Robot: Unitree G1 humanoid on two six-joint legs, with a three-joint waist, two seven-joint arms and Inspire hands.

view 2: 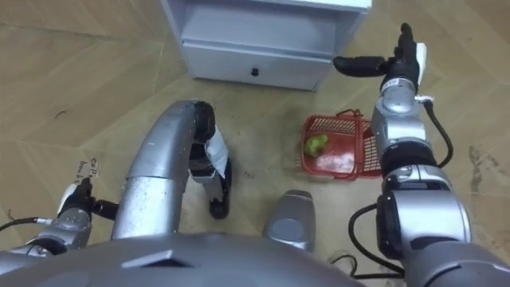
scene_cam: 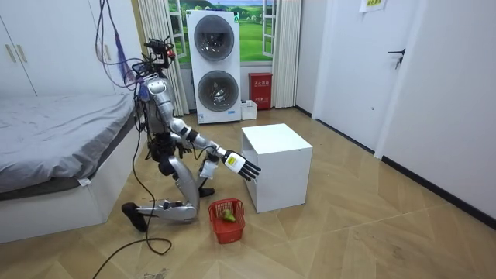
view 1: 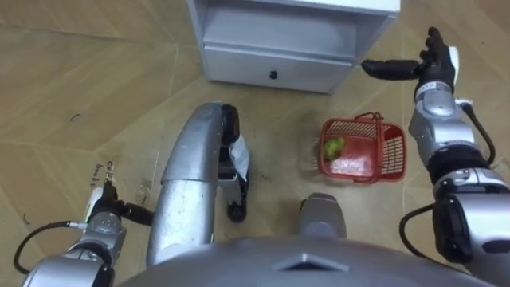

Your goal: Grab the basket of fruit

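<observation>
Basket [view 1: 391,156], red with a green fruit [view 1: 333,147] inside, sits on the floor [view 1: 80,96] near a white cabinet [view 1: 279,48]. Right hand [view 1: 434,70] hovers just beyond it, spread wide, holding nothing. Left hand [view 1: 103,201] hangs near left; I cannot tell its grip.

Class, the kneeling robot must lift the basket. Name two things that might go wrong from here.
1. The right robot hand is open near the cabinet, not at the handle of the basket; reaching down, it may knock the basket over.
2. The fruit lies loose at one side; a tilted lift might roll it out.
</observation>
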